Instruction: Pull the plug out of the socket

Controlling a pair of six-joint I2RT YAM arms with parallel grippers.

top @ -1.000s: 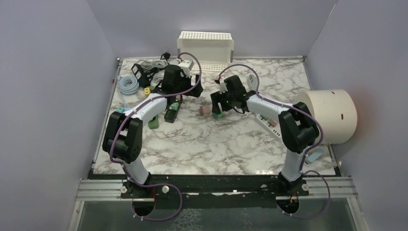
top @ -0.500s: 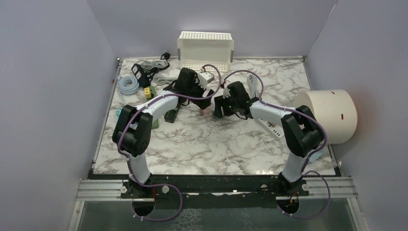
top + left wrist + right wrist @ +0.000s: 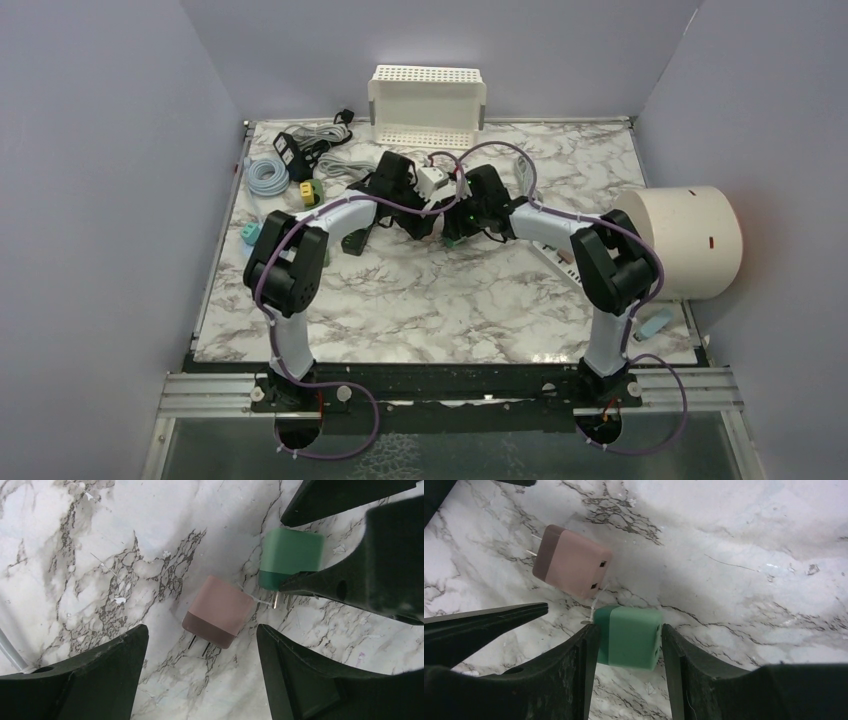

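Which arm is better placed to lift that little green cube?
Right. The right gripper sits closed against both sides of the green plug adapter, while the left gripper hangs open around the pink plug adapter.

From overhead, left gripper (image 3: 200, 632) and right gripper (image 3: 629, 630) cover the pink plug (image 3: 217, 611); the left wrist view blurs the green plug (image 3: 290, 555), prongs half hidden.

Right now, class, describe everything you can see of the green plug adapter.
The green plug adapter is a plastic cube with a darker band at its prong end, metal prongs, and two slots opposite. It lies on its side on the marble table, pinched by the right gripper, beside the pink adapter.
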